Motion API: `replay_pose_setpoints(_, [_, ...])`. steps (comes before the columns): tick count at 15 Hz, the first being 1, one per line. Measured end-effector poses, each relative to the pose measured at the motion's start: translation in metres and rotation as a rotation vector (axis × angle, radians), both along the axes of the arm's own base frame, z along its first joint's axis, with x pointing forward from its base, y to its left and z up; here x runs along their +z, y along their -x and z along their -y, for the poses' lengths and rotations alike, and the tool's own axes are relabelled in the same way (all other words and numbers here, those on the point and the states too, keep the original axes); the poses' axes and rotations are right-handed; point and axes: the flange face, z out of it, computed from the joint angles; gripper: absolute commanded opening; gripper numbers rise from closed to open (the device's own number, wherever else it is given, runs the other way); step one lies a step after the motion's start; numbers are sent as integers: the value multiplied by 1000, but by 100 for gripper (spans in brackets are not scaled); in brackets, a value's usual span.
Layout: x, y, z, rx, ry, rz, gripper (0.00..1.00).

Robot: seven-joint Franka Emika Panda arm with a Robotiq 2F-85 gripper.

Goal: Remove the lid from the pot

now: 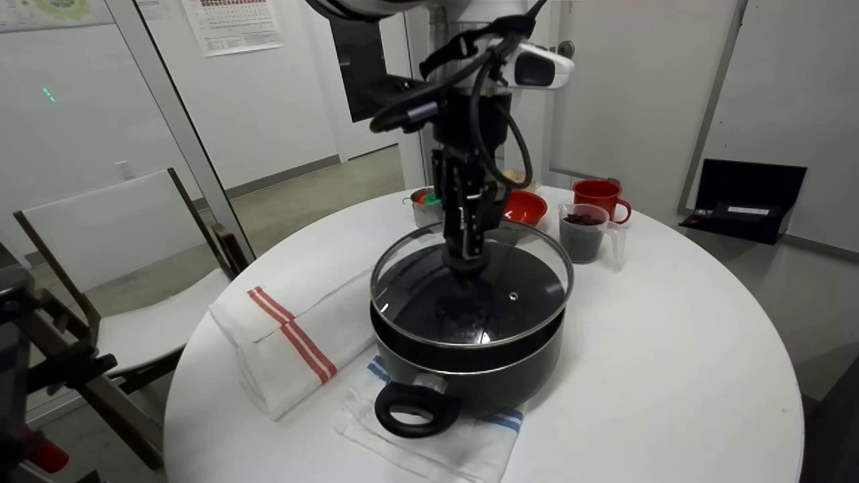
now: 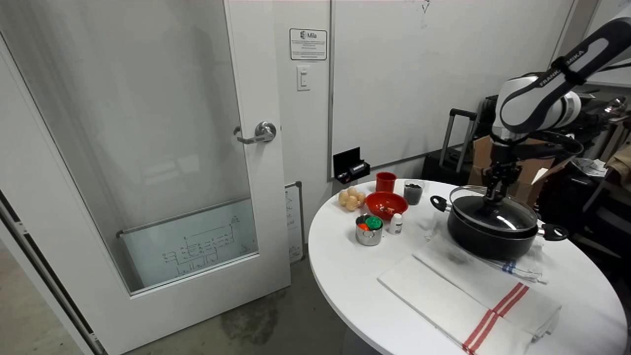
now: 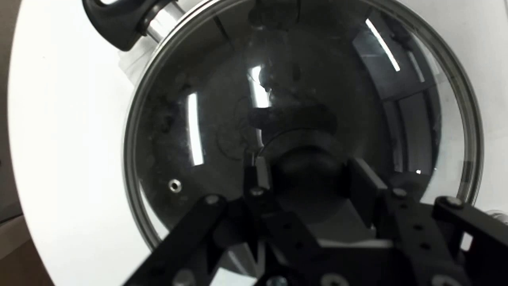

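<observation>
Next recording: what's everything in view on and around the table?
lid: one, clear glass, just above pot
pot: one, black, on blue-striped cloth
blue-striped cloth: one, white, on table
red-striped cloth: one, white, beside pot
bowl: one, red, on table
mug: one, red, near bowl
measuring cup: one, clear with dark contents, beside mug
metal cup: one, silver, near bowl
bottle: one, white, beside metal cup
round items: several, tan, beside bowl
table: one, white, under cloths
chair: one, white, beside table
box: at least one, brown, beyond table
suitcase: one, black, beyond table
arm: one, white and black, above pot
pincer: one, black, gripping lid
</observation>
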Motion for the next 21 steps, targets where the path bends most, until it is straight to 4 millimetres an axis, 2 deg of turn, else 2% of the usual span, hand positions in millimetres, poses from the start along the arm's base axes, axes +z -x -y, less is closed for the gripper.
replay_pose_setpoints(4, [34, -4, -19, 43, -3, 40, 25])
replay_pose_setpoints(8, [60, 1, -55, 109, -10, 62, 25])
replay_pose_setpoints(14, [86, 14, -139, 263, -20, 76, 25])
replay_pose_setpoints(18, [89, 24, -197, 381, -23, 70, 25])
replay_pose_setpoints(21, [85, 30, -229, 450, -21, 60, 25])
